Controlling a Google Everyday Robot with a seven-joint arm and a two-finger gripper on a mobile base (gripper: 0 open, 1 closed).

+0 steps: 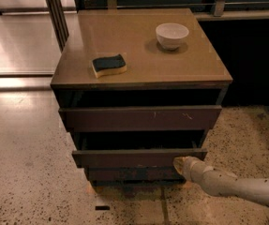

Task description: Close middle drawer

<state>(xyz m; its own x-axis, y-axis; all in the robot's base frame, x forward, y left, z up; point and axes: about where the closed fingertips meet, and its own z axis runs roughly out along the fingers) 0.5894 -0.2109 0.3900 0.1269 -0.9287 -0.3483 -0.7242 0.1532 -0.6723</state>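
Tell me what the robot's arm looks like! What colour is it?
The arm is creamy white, smooth and round like a thick tube. Its pincer, at the middle drawer's right end, is a tan, narrower tip. No cables or markings show.

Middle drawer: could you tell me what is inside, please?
The dark-brown wooden middle drawer shows only a dark strip; the rest is hidden. Pale claw at its front.
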